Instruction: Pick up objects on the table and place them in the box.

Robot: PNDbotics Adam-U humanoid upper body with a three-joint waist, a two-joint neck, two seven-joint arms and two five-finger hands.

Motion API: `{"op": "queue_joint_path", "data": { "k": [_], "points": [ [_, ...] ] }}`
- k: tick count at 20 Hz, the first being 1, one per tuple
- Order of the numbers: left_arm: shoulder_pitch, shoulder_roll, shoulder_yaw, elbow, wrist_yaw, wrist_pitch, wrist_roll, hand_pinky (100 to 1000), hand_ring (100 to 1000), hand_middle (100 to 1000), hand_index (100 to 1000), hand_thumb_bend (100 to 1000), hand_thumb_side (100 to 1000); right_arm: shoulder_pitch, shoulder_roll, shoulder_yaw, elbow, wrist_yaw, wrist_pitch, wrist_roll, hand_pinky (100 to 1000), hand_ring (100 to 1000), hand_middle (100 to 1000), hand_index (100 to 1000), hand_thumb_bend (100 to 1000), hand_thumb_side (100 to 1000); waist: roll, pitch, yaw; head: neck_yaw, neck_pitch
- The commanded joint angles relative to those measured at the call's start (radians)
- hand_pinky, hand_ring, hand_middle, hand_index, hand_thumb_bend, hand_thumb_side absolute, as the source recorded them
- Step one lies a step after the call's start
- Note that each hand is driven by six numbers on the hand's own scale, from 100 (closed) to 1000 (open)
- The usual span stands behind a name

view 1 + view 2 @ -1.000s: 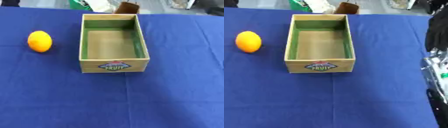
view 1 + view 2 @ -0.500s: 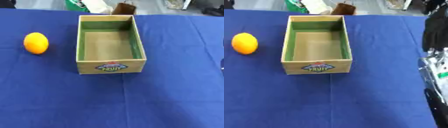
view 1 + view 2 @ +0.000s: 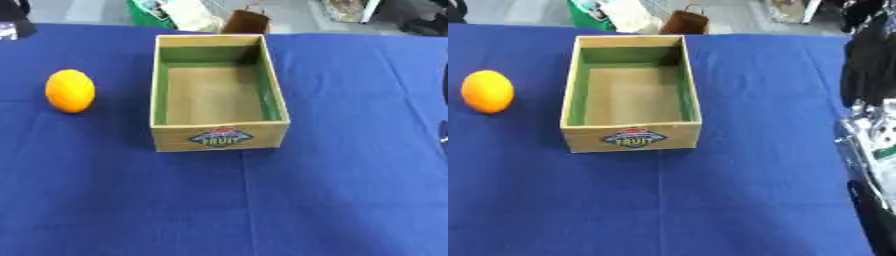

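Right eye view's edge cuts off a blurred robot arm (image 3: 872, 140).

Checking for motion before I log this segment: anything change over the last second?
Nothing on the table moved. The orange fruit lies in the same spot left of the box, apart from it, and the box is empty as before. The slight drift of both in the views is the head camera shifting, not the things. The robot's right arm shows at the right edge of the right eye view as before. Nothing was taken hold of or let go.
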Motion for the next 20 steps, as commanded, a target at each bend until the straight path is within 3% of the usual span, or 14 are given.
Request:
{"op": "queue_joint_path", "data": {
  "k": [1, 2, 6, 13, 20],
  "points": [
    [-0.031, 0.008, 0.005, 0.044, -0.05, -0.037, -0.065, 674, 773, 876, 998, 744, 969, -0.01, -0.031, -0.004, -0.014, 0.0, 0.0, 0.005, 775, 763, 738, 845, 100, 1000, 0.005, -0.025, 0.0, -0.004, -0.014],
    [-0.033, 0.003, 0.009, 0.055, -0.04, -0.046, -0.083, 687, 784, 893, 1000, 692, 881, -0.01, -0.032, -0.004, -0.014, 0.001, 0.0, 0.006, 776, 764, 738, 845, 100, 1000, 0.004, -0.025, 0.0, -0.005, -0.015],
    [-0.037, -0.01, 0.022, 0.082, 0.086, -0.06, -0.172, 722, 803, 880, 1000, 668, 755, -0.009, -0.033, -0.003, -0.014, 0.003, 0.002, 0.007, 776, 764, 738, 845, 100, 1000, 0.004, -0.026, 0.0, -0.005, -0.016],
    [-0.046, -0.023, 0.017, 0.085, 0.226, -0.047, -0.277, 742, 809, 845, 991, 666, 679, -0.005, -0.029, -0.002, -0.014, 0.005, 0.008, 0.008, 777, 764, 738, 844, 100, 1000, 0.005, -0.028, -0.002, -0.001, -0.022],
    [-0.059, -0.053, 0.0, 0.104, 0.304, -0.085, -0.342, 744, 814, 862, 1000, 652, 641, -0.003, -0.026, -0.001, -0.014, 0.006, 0.013, 0.009, 778, 765, 738, 844, 100, 1000, 0.006, -0.027, -0.007, 0.001, -0.027]
  ]
}}
